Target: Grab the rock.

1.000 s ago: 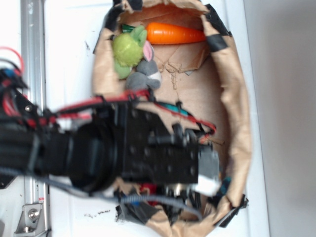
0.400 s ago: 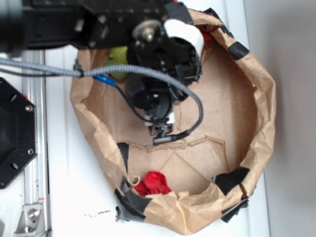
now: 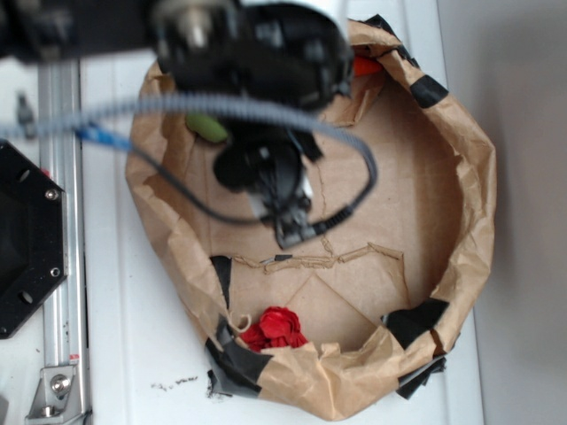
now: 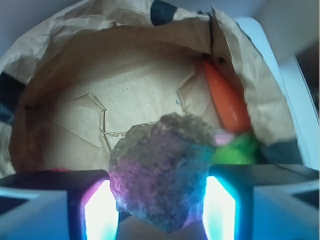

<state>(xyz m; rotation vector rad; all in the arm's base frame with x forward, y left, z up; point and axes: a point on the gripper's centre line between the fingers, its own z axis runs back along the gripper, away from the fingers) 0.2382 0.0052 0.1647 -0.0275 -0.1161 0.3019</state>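
Your gripper [image 4: 159, 210] is clamped on the rock [image 4: 161, 172], which sits squeezed between the two fingers [image 4: 97, 212] above the paper bag's [image 3: 465, 221] floor. Since a moment ago your arm has shifted slightly up the exterior view, while the red item [image 3: 275, 328] stayed put by the near wall.
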